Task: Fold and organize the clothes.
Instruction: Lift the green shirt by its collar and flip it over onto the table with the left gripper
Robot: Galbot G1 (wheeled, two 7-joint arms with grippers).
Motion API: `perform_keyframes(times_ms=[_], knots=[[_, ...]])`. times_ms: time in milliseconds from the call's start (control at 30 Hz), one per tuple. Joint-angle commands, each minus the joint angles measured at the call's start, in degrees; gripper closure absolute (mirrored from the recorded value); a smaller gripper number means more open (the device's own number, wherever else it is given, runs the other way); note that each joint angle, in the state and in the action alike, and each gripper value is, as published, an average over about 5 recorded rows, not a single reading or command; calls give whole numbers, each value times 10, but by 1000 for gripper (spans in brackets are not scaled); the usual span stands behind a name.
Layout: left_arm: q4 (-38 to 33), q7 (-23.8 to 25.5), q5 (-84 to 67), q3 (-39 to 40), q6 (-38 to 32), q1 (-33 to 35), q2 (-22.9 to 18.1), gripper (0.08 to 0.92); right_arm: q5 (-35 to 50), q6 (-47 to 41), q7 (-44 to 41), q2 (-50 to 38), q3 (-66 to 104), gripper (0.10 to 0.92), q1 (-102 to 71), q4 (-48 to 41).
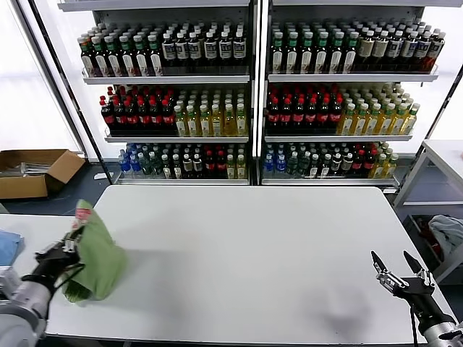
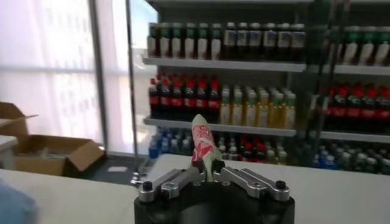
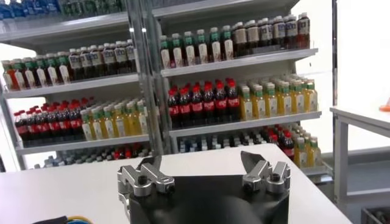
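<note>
Polo shirt (image 1: 98, 253), light green, bunched at the near left corner of the white tabletop (image 1: 253, 253). Left pincer (image 1: 66, 249) is clamped on a fold of it; the red-checked print pokes up between the fingers. Right pincer (image 1: 396, 269) hovers over the near right corner, jaws wide, holding nothing.

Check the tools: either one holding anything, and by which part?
Left tool is shut on the green polo shirt, pinching a bunched fold by its red-and-white checkered print, at the table's left edge. Right tool is open over the table's right corner, holding nothing.
</note>
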Motion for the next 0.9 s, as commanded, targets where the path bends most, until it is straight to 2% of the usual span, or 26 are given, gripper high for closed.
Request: perform_keyframes(times_ms=[33,133,267,433,633,900], knots=[[-61,-117,-60,302,1,-29,-55,882,2,0,1,1,2,203,-1,-1],[-27,-125,-61,379,0,-46,-73,882,0,0,1,5,2,203,-1,-2],[27,-140,-94,429,0,-72,-99,882,0,0,2,8,6,203,-8,2],[72,-160,-121,451,-1,-110,-131,882,-2,-3,2,10,9,203,-17,9],[88,-181,-148,459,-7,-144,-154,882,-7,-18,4,11,-3,203,-19,23],[103,-172,-151,471,-32,-163,-174,874,-27,-33,7,5,-60,203,-1,35]])
